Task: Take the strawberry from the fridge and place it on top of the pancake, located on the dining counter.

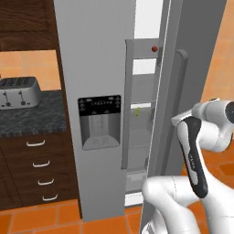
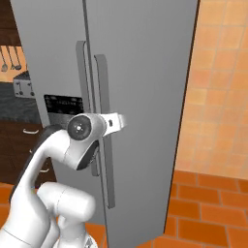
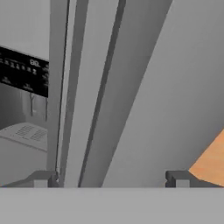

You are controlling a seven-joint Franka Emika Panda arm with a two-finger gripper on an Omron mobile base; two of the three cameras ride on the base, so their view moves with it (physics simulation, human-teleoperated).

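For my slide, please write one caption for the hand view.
Open gripper facing the fridge's vertical door handle.

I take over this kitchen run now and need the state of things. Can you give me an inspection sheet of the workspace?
Surface: dark speckled worktop left of the fridge.
Job's things: fridge, right door ajar; small red item high inside, perhaps the strawberry.
Clutter: toaster on the worktop.
Claw: claw open, fingertips astride the door handle, not clamped.
Cables: nothing seen.
Surroundings: wood drawers, orange tile floor.
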